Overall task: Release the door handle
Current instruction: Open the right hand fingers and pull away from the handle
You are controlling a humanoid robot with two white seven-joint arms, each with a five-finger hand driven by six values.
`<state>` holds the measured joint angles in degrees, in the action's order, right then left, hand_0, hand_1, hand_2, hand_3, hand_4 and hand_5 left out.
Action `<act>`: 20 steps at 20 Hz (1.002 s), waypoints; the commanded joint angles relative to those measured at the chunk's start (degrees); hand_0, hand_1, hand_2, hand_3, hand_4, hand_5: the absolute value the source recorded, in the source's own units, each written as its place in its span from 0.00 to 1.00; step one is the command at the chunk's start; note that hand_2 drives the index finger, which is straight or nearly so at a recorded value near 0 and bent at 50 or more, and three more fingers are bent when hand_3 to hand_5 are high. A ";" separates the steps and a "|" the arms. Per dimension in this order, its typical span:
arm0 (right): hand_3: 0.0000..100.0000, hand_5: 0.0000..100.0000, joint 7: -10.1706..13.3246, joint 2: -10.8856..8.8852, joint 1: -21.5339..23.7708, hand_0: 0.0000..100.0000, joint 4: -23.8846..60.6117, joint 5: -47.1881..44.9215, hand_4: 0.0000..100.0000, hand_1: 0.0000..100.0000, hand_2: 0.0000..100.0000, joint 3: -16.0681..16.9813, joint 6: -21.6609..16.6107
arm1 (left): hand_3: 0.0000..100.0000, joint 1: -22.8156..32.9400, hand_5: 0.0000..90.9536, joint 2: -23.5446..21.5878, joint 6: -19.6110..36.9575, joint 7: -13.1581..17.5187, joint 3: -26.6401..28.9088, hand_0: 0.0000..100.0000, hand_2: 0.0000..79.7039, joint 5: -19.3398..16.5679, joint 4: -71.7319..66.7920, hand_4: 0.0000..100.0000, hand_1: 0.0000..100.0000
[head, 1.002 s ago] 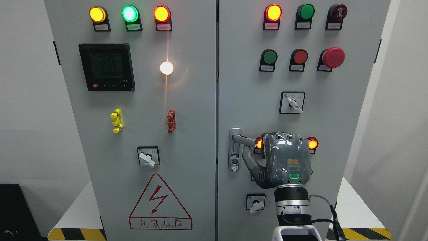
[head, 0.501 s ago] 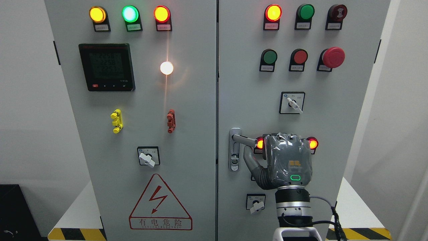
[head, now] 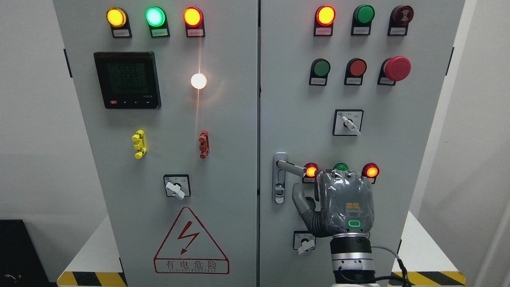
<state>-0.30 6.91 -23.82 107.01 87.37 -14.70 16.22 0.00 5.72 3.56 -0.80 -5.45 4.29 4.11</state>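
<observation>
The silver door handle (head: 292, 167) sticks out to the right from its lock plate (head: 280, 178) at the left edge of the right cabinet door (head: 398, 131). My right hand (head: 318, 184), grey with a green light on its back, hangs just below and to the right of the handle, clear of it. Its thumb (head: 297, 193) points up under the lever without touching it. The other fingers are relaxed toward the panel and hold nothing. My left arm does not show.
Lit red lamps (head: 311, 170) (head: 371, 171) and a green button (head: 340, 166) sit right above the hand. A rotary switch (head: 305, 243) is below the thumb, another (head: 348, 122) above. The left door (head: 159, 139) carries a meter, lamps and a warning triangle.
My right hand has let go of the handle and dropped down and slightly right. The green button behind it has come into view. The handle has stayed in place.
</observation>
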 commanded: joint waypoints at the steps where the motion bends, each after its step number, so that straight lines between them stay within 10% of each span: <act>1: 1.00 1.00 0.30 -0.06 4.21 0.49 6.36 -0.27 0.96 0.40 0.85 0.81 -0.66 | 0.00 0.97 0.00 0.00 0.04 0.01 0.00 0.12 0.00 -0.07 0.02 0.00 0.56; 7: 0.96 0.85 0.48 0.03 10.01 0.50 12.60 -0.71 0.87 0.38 0.67 6.68 -7.67 | 0.00 0.97 0.00 0.00 0.04 0.01 0.00 0.12 0.00 -0.07 0.02 0.00 0.56; 20: 0.27 0.32 2.85 0.38 11.96 0.53 12.43 -15.03 0.35 0.26 0.16 25.41 -33.34 | 0.00 0.97 0.00 0.00 0.04 0.01 0.00 0.12 0.00 -0.07 0.02 0.00 0.56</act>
<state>2.58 7.11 -12.79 117.16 78.38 -1.33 -12.17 0.00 5.72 3.56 -0.80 -5.45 4.27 4.11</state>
